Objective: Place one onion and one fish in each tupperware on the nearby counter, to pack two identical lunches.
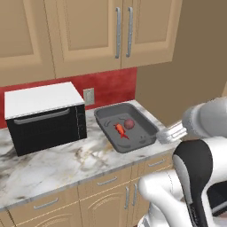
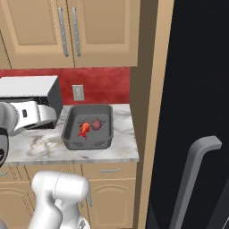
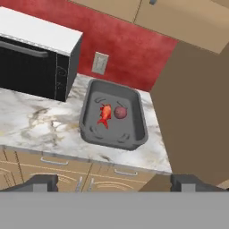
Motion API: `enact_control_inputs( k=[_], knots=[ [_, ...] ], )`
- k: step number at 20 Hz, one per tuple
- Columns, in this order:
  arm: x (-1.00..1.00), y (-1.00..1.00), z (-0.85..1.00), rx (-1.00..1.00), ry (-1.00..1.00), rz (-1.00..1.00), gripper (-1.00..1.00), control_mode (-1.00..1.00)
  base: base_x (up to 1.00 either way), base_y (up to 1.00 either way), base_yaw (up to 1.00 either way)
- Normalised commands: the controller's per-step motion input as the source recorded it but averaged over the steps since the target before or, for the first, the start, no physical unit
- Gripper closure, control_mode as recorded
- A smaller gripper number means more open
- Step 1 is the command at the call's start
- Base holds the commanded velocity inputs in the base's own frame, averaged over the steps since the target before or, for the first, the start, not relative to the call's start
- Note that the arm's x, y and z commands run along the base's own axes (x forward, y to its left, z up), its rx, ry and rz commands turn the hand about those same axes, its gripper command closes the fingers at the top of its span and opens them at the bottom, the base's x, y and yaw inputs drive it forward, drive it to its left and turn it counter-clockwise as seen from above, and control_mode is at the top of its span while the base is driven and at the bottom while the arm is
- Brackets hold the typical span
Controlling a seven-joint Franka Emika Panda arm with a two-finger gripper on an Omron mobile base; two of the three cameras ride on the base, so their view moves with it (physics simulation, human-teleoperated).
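Note:
A dark grey rectangular tupperware [image 1: 138, 136] [image 2: 89, 142] [image 3: 114, 134] sits at the right end of the marble counter. Inside it lie a red-orange fish [image 1: 119, 130] [image 2: 83, 129] [image 3: 104, 114] and, just to its right, a purplish-red onion [image 1: 129, 123] [image 2: 96, 124] [image 3: 120, 112], close together. My gripper [image 1: 170, 133] [image 2: 50, 116] [image 3: 115, 182] hovers off the counter's front edge, back from the tray and pointing at it. Its jaws stand wide open with nothing between them.
A black microwave with a white top [image 1: 44, 115] [image 3: 31, 58] stands left of the tray. A wall outlet [image 1: 88, 95] is on the red backsplash. A tan panel and a dark fridge door with grey handle [image 2: 203, 170] close off the right side. Bare marble lies in front of the microwave.

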Motion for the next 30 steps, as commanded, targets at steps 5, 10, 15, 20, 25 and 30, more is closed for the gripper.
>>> enact_control_inputs(
  k=[5,10,15,20,25,30],
  knots=[
    [-0.26,-0.16,0.07,0.00,0.03,0.07,-1.00,1.00,0.00,0.00,0.01],
    [0.00,0.00,0.00,0.00,0.00,0.00,-1.00,1.00,-0.74,-0.42,0.08],
    [0.00,0.00,0.00,0.00,0.00,0.00,-1.00,1.00,-1.00,-0.78,0.05],
    [0.00,0.00,0.00,0.00,0.00,0.00,-1.00,1.00,-1.00,-0.99,0.00],
    [0.00,0.00,0.00,0.00,0.00,0.00,-1.00,1.00,-0.86,-1.00,-0.02],
    [0.00,0.00,0.00,0.00,0.00,0.00,-1.00,1.00,-0.19,-1.00,0.00]
  ],
)
